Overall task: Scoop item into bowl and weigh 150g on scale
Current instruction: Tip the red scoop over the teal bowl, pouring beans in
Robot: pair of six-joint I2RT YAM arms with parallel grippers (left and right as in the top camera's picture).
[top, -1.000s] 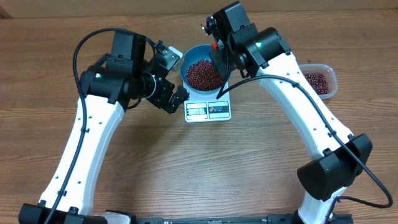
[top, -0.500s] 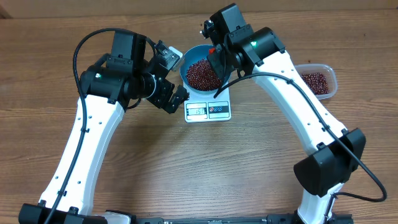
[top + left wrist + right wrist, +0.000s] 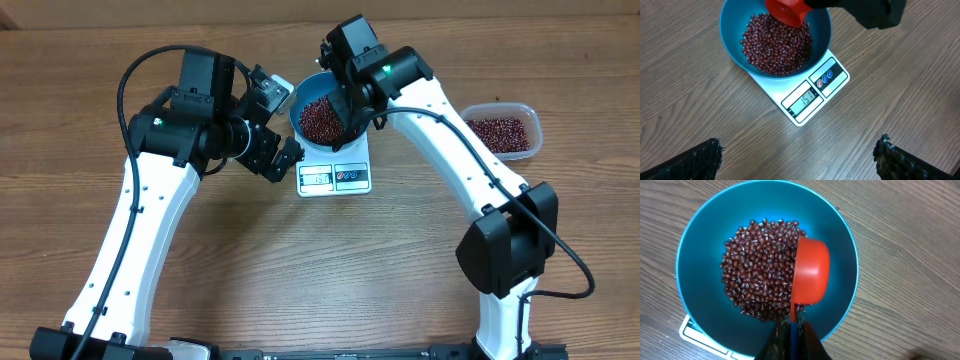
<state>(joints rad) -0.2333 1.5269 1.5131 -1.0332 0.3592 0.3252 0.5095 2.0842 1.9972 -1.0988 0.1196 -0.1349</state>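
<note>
Here, right pincer clamped on scoop (tilted) over beans in bowl, left pincer wide open, empty.

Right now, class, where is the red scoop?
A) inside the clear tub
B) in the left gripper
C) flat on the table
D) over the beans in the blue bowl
D: the right gripper holds the red scoop over the beans in the blue bowl.

I'm seeing the right gripper and its red scoop blocking the way down into the bowl, while I'm reading open table in front of the scale.
</note>
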